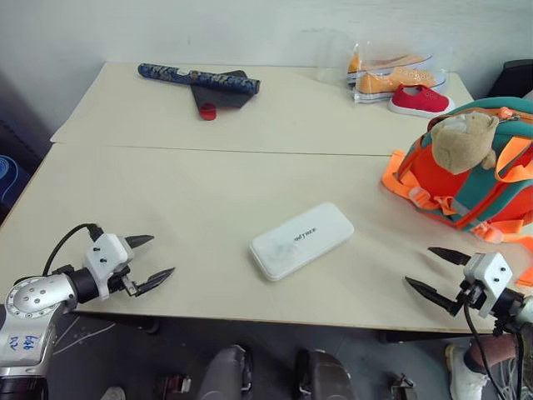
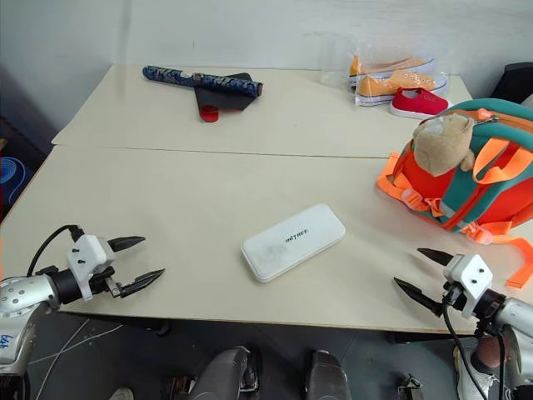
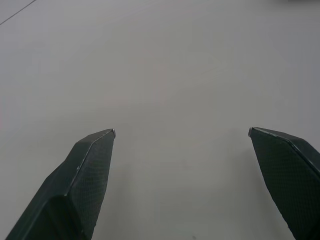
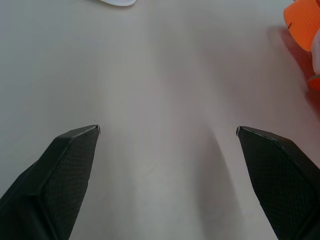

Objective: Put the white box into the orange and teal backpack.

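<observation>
The white box [image 1: 301, 240] lies flat on the beige table [image 1: 191, 200], near the middle of its front half, with grey lettering on top. At the table's right edge stands the orange and teal backpack [image 1: 475, 167], a tan plush animal [image 1: 463, 138] on its front. My left gripper [image 1: 157, 261] hovers open over the front left of the table, well left of the box. Over the front right corner my right gripper [image 1: 423, 272] is open too, just in front of the backpack's straps. Nothing sits between either pair of fingers.
At the back right are orange shoes [image 1: 391, 73] in clear wrap and a red shoe [image 1: 420, 100]. A dark patterned tube [image 1: 198, 78] on a black piece with a red cap [image 1: 207, 111] lies at the back left. A seam [image 1: 208, 150] joins two tabletops.
</observation>
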